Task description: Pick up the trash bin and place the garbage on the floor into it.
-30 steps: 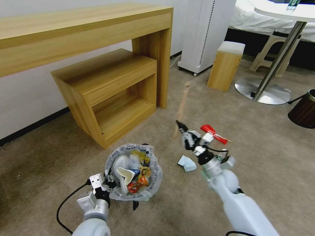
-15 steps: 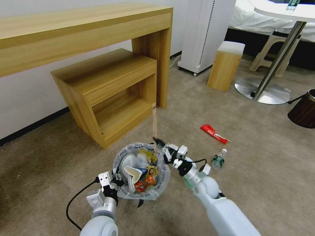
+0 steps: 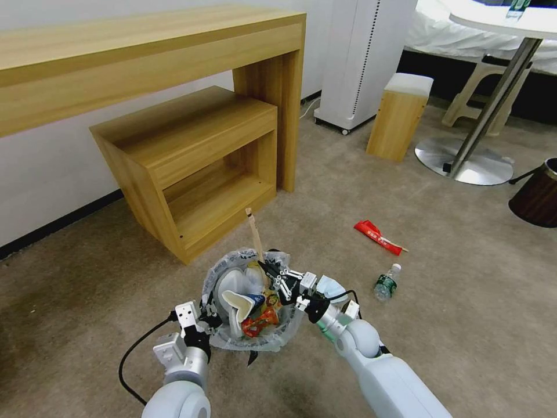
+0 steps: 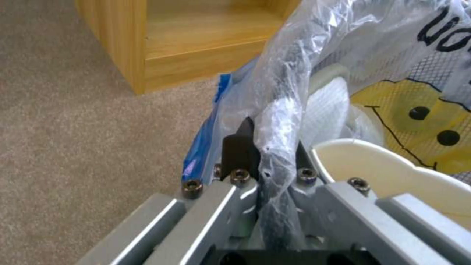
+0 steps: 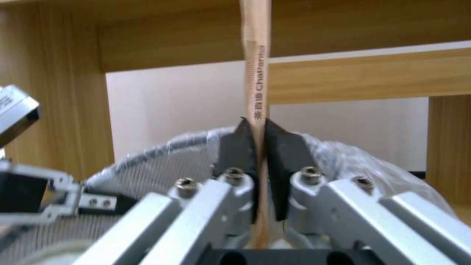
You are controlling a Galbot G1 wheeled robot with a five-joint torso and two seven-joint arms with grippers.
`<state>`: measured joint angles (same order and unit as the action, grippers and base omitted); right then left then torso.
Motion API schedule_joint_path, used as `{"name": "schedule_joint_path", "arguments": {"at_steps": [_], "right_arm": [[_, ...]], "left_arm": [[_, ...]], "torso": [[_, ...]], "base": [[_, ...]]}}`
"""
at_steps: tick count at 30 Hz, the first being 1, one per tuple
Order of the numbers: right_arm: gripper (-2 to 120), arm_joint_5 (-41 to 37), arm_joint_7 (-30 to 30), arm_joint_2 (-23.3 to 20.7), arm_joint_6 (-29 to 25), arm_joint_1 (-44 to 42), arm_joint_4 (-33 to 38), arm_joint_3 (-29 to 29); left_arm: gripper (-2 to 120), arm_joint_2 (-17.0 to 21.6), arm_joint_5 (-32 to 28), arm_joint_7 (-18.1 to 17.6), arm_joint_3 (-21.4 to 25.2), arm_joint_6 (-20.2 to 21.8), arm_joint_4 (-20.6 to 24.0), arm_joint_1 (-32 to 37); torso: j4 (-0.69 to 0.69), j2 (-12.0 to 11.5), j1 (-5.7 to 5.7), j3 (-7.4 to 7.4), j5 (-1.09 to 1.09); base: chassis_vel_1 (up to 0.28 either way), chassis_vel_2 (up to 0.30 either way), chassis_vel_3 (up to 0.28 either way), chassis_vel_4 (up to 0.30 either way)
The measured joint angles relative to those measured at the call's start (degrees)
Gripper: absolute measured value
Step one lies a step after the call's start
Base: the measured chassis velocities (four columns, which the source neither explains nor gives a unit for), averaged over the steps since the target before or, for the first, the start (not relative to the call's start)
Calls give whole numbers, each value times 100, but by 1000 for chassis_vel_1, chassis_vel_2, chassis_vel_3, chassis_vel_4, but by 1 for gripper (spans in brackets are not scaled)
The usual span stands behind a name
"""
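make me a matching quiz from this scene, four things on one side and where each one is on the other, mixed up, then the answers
Things:
1. wooden stick
2. trash bin
3. green-labelled clear bottle
4. long red wrapper

Places:
A. lying on the beige carpet, nearest the right arm
B. rim and bag liner clamped by the left gripper
C. standing up, pinched by the right gripper over the bin
D. lying on the carpet beyond the bottle, toward the round table's base

Pairs: 1-C, 2-B, 3-A, 4-D
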<state>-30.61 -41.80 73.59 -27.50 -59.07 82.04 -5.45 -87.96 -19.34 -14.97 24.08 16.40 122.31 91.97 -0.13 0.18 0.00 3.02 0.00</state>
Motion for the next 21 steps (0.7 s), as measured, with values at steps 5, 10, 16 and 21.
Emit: {"name": "schedule_joint_path", "arguments": {"at_steps": [5,10,16,21], "right_arm": [[27,10,-137,-126,15,-99,99,-139],[44,2,-258,-222,16,-185,211,-291],[66,-18,-329,-359,9,-309,333,-545],[86,57,684,-471,116,-455,741,-868]], "left_arm": [[1,18,-4,0,53,1,16,2],[1,42,-35,0,132,2,25,-4],[1,93,-136,-8,306,17,72,-21],[1,221,-516,-151,710,103,214,-111]], "torso": [[0,0,0,0,0],[0,0,0,0,0],[0,0,0,0,0],[0,0,0,0,0]], "base": [[0,0,0,0],[0,0,0,0],[0,0,0,0],[0,0,0,0]]}}
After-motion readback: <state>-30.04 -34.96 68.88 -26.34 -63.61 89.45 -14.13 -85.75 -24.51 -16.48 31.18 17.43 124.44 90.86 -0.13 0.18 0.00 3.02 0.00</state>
